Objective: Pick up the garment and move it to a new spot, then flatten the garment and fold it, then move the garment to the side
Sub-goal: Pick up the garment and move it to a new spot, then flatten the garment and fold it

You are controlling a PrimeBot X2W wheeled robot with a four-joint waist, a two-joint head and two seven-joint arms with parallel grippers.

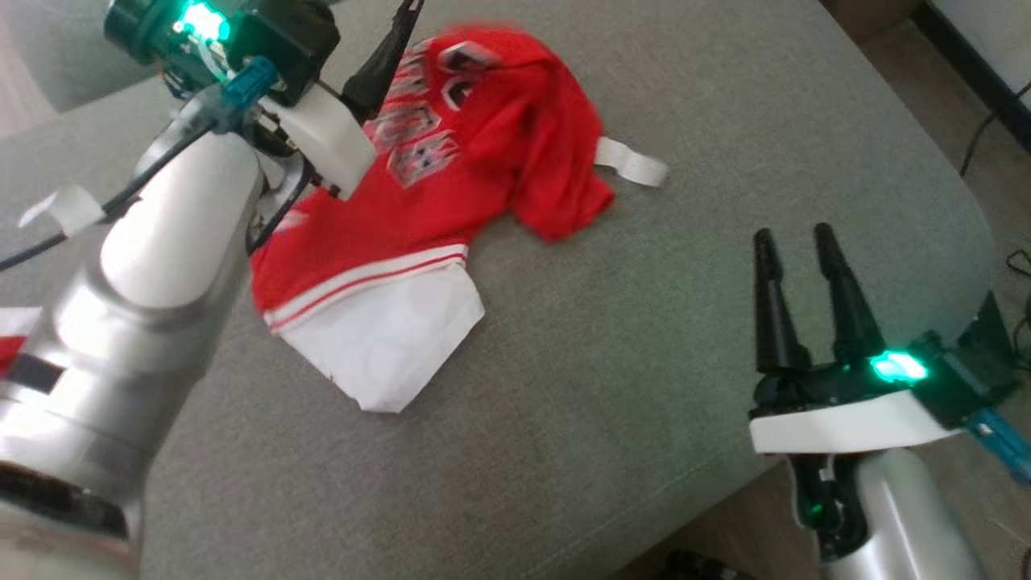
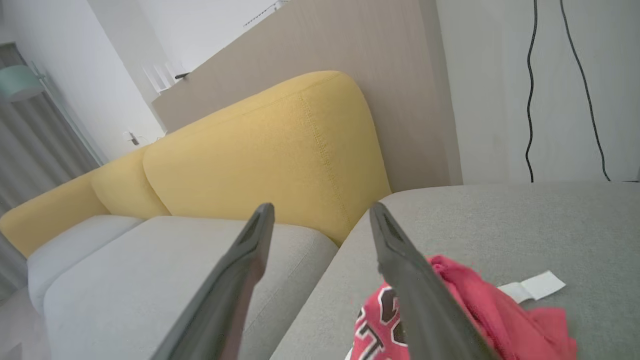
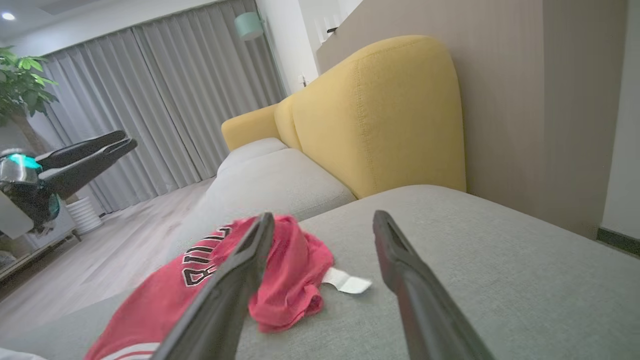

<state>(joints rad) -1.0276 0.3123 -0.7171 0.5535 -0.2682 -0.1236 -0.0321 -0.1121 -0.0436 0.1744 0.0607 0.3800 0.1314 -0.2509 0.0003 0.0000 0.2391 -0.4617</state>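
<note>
Head view: garment (image 1: pixel 451 177), a red jersey with a white hem and block lettering, lies crumpled on the grey cushion (image 1: pixel 644 387), in its far-left part; the white hem points toward the near edge and the bunched red end sits toward the far edge. A white strip (image 1: pixel 632 165) lies flat just beside the bunched end, on its right. Left gripper (image 1: pixel 395 40) hangs over the garment's far-left side, forearm crossing the near-left corner of the frame; jaw gap hard to read from this angle. Right gripper (image 1: pixel 793 242) sits at the cushion's near-right corner, well apart from the garment, jaws spread, nothing between them. Left wrist view: both fingers (image 2: pixel 240 270) stand wide apart with nothing gripped, so the left jaws are open and empty. Red fabric with lettering shows low right, partly behind the right-hand finger, white strip beyond it on the grey cushion. Yellow backrest (image 2: pixel 280 150) and a lighter grey seat (image 2: pixel 125 265) lie ahead; two dark cables (image 2: pixel 529 100) run down the wall. Right wrist view: jaws open, empty, pointing across the cushion; garment lies past the left-hand finger, toward the cushion's left edge, strip just right of it. Left gripper shows far left, up in the air, in front of grey curtains (image 3: pixel 150 90).
</note>
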